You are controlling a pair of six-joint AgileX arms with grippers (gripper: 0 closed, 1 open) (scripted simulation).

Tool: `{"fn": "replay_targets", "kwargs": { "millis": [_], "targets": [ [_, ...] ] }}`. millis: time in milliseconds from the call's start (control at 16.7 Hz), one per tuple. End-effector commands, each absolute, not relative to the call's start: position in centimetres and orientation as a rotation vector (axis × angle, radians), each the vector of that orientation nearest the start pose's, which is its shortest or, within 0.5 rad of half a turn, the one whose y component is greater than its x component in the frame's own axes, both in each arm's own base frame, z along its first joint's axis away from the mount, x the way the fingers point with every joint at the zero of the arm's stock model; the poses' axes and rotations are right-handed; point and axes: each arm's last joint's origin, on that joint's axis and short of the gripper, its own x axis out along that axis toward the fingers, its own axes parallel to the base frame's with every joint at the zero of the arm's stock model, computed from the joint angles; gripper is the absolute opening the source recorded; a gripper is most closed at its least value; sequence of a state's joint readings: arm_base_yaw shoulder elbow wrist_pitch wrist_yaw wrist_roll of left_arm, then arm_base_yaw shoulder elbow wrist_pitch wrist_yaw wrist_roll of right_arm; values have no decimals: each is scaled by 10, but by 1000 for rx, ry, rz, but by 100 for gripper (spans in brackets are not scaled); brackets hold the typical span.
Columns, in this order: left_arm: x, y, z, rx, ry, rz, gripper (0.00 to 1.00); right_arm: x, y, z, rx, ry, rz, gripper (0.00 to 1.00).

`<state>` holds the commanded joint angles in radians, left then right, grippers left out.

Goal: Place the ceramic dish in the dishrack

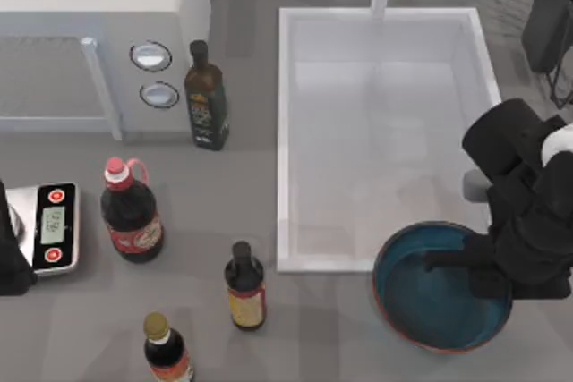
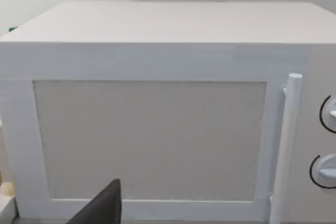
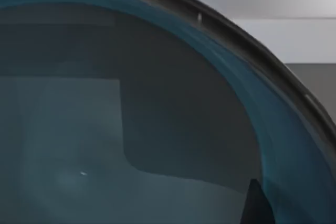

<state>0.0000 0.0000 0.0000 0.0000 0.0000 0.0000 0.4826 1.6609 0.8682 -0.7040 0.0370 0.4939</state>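
Right pincer (image 1: 466, 266) over ceramic dish (image 1: 421, 297) — its right rim — grip unclear.

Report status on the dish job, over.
Right gripper over the ceramic dish, near right of table; grip unconfirmed. Left arm parked at left edge. Dish not yet in dishrack, far right. Sink alongside, path looks open.

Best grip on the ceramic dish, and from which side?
Take the ceramic dish by its thin raised rim on the right side, one finger inside and one outside. It is far too wide to span, and the right hand already reaches in from that edge.
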Motion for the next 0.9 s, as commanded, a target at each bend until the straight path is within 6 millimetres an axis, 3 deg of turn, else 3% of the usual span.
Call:
{"fn": "replay_targets", "kwargs": {
  "millis": [180,360,600,900],
  "targets": [
    [106,-1,160,0,0,0,100,242,128,135,11,1488,-4,0],
    [106,-1,160,0,0,0,100,251,134,158,10,1487,-3,0],
    [106,-1,160,0,0,0,100,261,139,220,4,1506,-15,0],
    [106,-1,160,0,0,0,100,250,132,304,2,1511,-15,0]
  ]
}}
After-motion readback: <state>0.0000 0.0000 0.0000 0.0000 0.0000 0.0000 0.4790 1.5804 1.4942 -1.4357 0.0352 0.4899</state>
